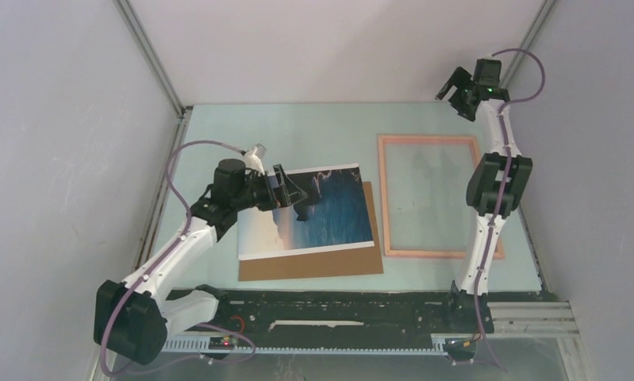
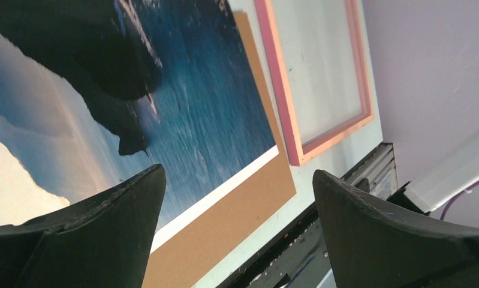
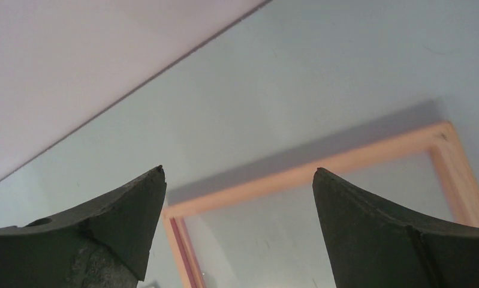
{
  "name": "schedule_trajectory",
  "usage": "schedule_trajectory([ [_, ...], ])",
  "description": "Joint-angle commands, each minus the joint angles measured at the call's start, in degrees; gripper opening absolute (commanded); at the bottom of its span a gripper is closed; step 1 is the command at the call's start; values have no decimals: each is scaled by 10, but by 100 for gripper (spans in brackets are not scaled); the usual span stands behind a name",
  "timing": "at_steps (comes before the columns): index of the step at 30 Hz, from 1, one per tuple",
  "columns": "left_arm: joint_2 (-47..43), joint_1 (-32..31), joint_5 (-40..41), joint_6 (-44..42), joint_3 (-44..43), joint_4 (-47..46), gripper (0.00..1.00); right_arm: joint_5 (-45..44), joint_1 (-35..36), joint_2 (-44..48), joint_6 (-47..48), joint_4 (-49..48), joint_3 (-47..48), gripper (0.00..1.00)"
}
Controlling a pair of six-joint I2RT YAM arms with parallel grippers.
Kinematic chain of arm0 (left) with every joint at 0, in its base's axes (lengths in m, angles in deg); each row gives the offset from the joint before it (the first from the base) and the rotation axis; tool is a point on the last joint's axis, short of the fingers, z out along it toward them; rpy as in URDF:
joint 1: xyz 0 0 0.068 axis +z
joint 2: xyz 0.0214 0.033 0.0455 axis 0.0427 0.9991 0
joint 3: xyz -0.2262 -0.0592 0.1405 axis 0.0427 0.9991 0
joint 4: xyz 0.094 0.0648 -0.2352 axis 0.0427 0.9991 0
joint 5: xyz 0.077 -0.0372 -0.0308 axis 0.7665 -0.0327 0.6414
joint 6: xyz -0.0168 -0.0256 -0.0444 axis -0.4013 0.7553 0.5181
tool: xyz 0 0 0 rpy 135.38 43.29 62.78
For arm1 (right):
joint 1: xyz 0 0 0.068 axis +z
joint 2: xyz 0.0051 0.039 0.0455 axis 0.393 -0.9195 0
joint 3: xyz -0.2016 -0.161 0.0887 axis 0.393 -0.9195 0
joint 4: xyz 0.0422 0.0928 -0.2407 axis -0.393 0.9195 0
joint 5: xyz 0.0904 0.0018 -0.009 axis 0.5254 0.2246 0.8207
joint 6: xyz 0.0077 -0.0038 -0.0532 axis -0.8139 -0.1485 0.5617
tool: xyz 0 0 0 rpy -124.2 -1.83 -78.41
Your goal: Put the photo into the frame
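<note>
The photo (image 1: 329, 214), a print of blue sea, dark cliff and pale sky with a white border, lies face up on a brown cardboard sheet (image 1: 313, 264) left of centre. My left gripper (image 1: 291, 190) hovers open over the photo's upper left part, with nothing between its fingers. In the left wrist view the photo (image 2: 195, 102), the cardboard (image 2: 237, 210) and the frame (image 2: 282, 96) show beyond the left gripper (image 2: 237, 180). The salmon-pink frame (image 1: 385, 198) lies flat on the right. My right gripper (image 1: 459, 91) is raised at the back right, open and empty. The right gripper (image 3: 237, 174) looks down on the frame's corner (image 3: 297, 174).
A pale teal mat (image 1: 297, 135) covers the table. Grey walls close in the left, back and right sides. A black rail (image 1: 337, 305) with the arm bases runs along the near edge. The right arm's elbow (image 1: 497, 182) hangs over the frame's right side.
</note>
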Motion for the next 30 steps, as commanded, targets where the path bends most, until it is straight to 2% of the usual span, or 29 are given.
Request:
schedule_trajectory([
  [1,-8,-18,45,12,-41,-21,100,-1,14,-77,-30,31,106,100],
  [7,83,-105,105,88,-37,-174,100,13,22,-74,-30,-32,55,98],
  [10,167,-138,139,108,-72,-226,100,17,33,-82,-41,-38,43,95],
  [12,226,-153,150,114,-111,-242,98,18,39,-69,-48,-60,2,95],
  [14,286,-168,150,118,-159,-246,94,43,34,-52,-62,-85,-24,93],
  [17,362,-192,145,129,-225,-263,90,116,19,-46,-59,-72,-7,89],
  [21,470,-225,129,135,-321,-268,82,107,12,-50,-16,-49,-17,89],
  [24,532,-242,120,139,-387,-253,78,115,7,-66,-19,-35,-17,87],
  [27,568,-251,142,133,-427,-230,76,133,5,-79,-17,-32,-8,86],
  [30,597,-259,175,124,-477,-170,79,144,-4,-72,-15,-24,0,86],
])
